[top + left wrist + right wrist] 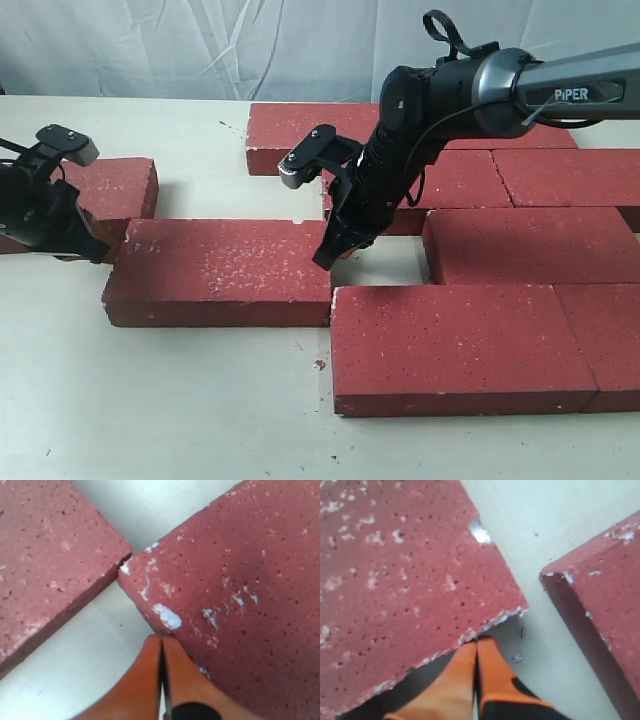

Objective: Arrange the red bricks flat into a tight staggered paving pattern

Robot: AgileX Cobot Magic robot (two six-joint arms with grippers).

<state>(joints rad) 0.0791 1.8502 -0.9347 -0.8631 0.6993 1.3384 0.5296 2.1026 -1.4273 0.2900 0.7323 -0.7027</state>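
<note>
Several dark-red bricks lie flat on the table. One long brick (215, 270) sits left of centre, apart from the packed group at the right (460, 345). My left gripper (95, 250) is shut with nothing in it, tips against that brick's left end (225, 580). My right gripper (328, 258) is shut and empty too, tips at the brick's right end near its far corner (405, 580). A gap of bare table separates this brick from the neighbouring brick (610, 605). Another brick (115, 190) lies behind my left gripper, also seen as the slab (45, 560).
The packed bricks reach the right edge and the back (300, 125). Small red crumbs (318, 365) lie on the pale table (150, 400) in front. A white wrinkled sheet (200, 40) hangs behind the table.
</note>
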